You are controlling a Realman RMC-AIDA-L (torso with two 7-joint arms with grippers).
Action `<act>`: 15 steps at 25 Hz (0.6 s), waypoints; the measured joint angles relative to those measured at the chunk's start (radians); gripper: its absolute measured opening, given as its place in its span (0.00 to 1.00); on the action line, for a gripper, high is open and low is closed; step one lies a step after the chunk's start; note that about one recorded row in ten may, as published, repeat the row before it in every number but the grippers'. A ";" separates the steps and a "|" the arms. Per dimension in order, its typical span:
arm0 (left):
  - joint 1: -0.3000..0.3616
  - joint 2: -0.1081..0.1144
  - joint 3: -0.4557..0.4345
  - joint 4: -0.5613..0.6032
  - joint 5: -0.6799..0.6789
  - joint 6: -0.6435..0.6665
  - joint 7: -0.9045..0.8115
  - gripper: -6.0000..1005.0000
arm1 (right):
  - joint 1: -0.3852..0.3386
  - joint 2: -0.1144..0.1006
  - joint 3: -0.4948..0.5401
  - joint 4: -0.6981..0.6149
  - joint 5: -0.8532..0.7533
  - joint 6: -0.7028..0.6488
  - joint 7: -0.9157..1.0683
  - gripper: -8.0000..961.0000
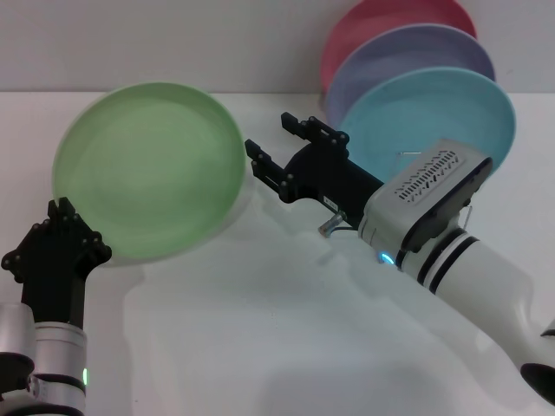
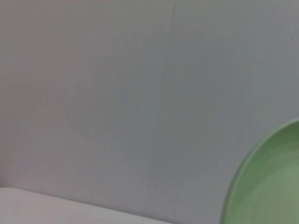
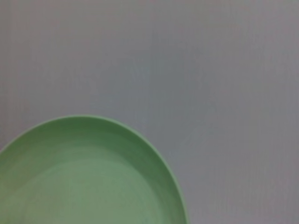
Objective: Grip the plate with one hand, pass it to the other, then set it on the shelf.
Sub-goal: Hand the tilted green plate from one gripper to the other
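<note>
Ahead of the right gripper's (image 1: 279,152) spread fingers, the round light-green matte plate (image 1: 149,169) blocks passage; behind them stand sky-blue (image 1: 429,117), lavender (image 1: 408,56) and pink (image 1: 381,22) plates; bare white tabletop (image 1: 260,329) lies beneath.

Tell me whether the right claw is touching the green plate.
Cannot tell. In the head view the right claw stands open at the green plate's rim, its fingertips meeting the edge in the image, but no view shows contact or a gap plainly.

No readable text (or labels) anywhere.
</note>
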 joint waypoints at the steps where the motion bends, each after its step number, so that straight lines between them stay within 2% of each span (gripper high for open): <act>1: 0.000 0.000 0.000 0.000 0.000 0.000 0.000 0.06 | 0.000 0.000 0.000 0.000 0.000 0.000 0.000 0.60; 15: -0.010 0.000 0.020 0.004 0.008 0.008 -0.007 0.06 | 0.008 0.003 0.013 0.017 -0.001 0.021 0.004 0.59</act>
